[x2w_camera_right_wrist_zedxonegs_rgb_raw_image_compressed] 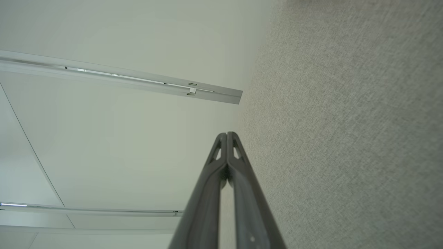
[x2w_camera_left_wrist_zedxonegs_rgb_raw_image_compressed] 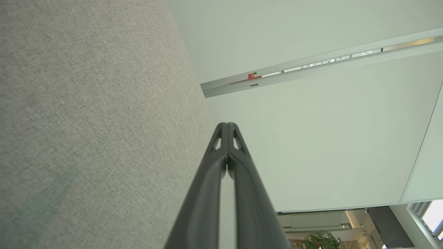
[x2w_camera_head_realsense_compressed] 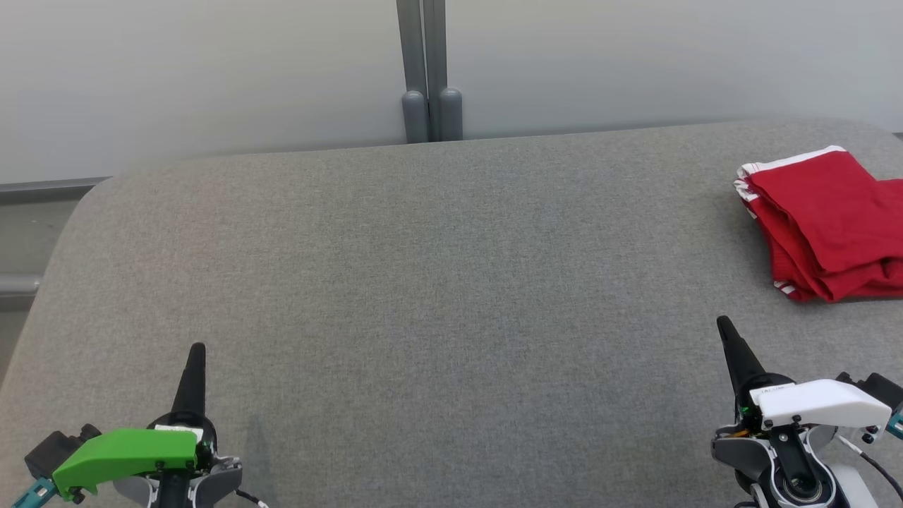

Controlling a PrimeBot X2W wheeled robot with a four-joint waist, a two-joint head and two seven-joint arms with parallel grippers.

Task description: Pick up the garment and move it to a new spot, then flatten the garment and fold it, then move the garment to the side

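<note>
A red garment (x2w_camera_head_realsense_compressed: 829, 222) with white trim lies folded in a small stack at the far right of the grey table (x2w_camera_head_realsense_compressed: 423, 282), partly cut off by the head view's right edge. My left gripper (x2w_camera_head_realsense_compressed: 198, 347) rests at the lower left, shut and holding nothing. My right gripper (x2w_camera_head_realsense_compressed: 722, 322) rests at the lower right, also shut and bare, a little in front of the garment and apart from it. In the left wrist view my left gripper (x2w_camera_left_wrist_zedxonegs_rgb_raw_image_compressed: 227, 123) shows its tips pressed together. My right gripper (x2w_camera_right_wrist_zedxonegs_rgb_raw_image_compressed: 227, 133) looks the same in the right wrist view.
The grey fabric-covered table has rounded far corners. Behind it stands a pale wall (x2w_camera_head_realsense_compressed: 211, 70) with a grey vertical post (x2w_camera_head_realsense_compressed: 430, 77) near the middle. The table's left edge falls off toward the floor at the far left.
</note>
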